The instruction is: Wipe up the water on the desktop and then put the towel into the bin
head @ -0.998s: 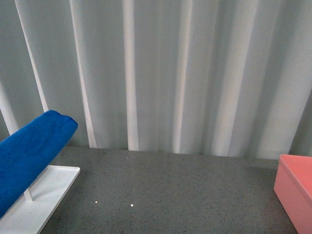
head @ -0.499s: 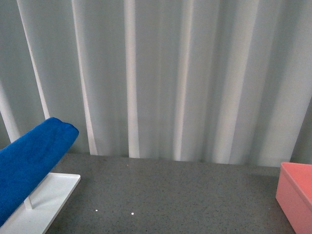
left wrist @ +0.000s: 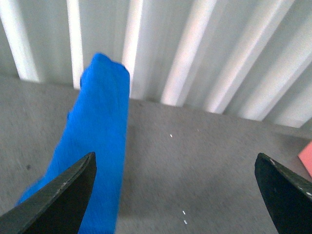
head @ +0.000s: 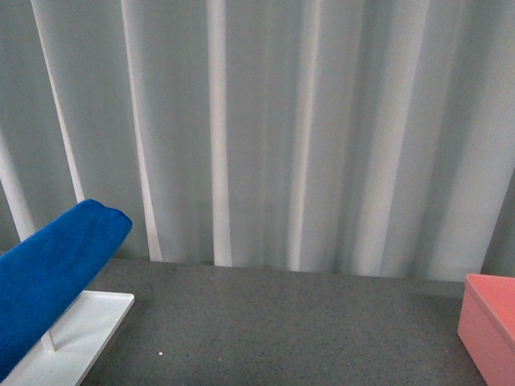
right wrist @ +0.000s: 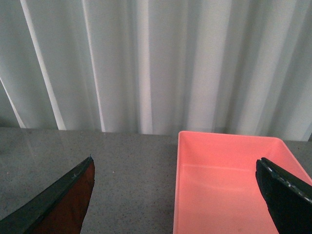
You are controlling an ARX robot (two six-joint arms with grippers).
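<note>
**Pleated curtain [head: 322, 121] behind, towel [head: 48, 273] on its rack [head: 60, 346], both sets of fingers spread**

Grey speckled worktop [head: 282, 322] runs back to the foot of the pale curtain. At the far left of the front view the bright blue towel is draped over the rack. It slants up and away, and sits clear above the rack's white base [head: 92, 322]. A thin white post [head: 48, 342] shows beneath the towel. A tiny bright speck [head: 161, 352] lies on the worktop just right of the base.

The left gripper [left wrist: 173, 195] hangs over the worktop with its dark fingers [left wrist: 58, 200] wide apart and nothing between them. In the left wrist view one finger shows in front of the towel's near end; whether it touches the cloth cannot be told.

Further right, the right gripper [right wrist: 173, 195] also has its fingers [right wrist: 287, 195] spread wide and holds nothing. Beyond them the salmon-pink bin [right wrist: 226, 135] stands on the worktop near the curtain, with one finger in front of its right side. In the front view the bin sits at the far right edge, well apart from the rack.
</note>
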